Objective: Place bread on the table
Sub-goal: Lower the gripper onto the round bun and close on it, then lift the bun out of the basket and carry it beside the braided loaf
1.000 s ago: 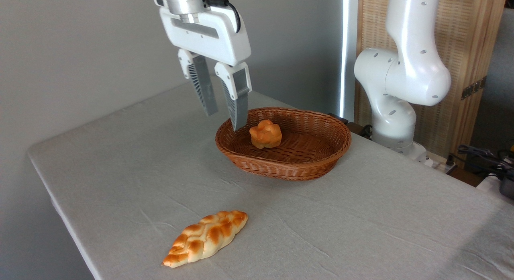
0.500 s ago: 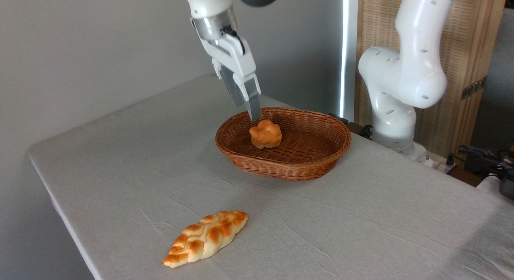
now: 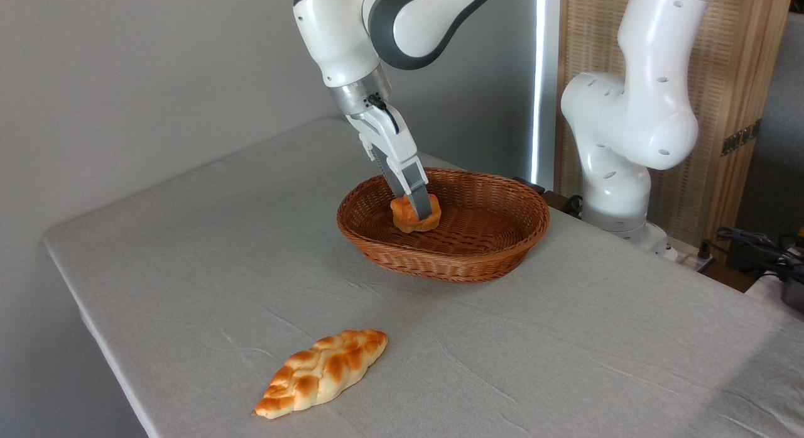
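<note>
Dropping from above the basket (image 3: 477,262), the end effector (image 3: 419,210) reached the bun (image 3: 408,220); its fingers were open.

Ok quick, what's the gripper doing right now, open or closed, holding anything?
Gripper: down at the bread in the basket; open.
</note>
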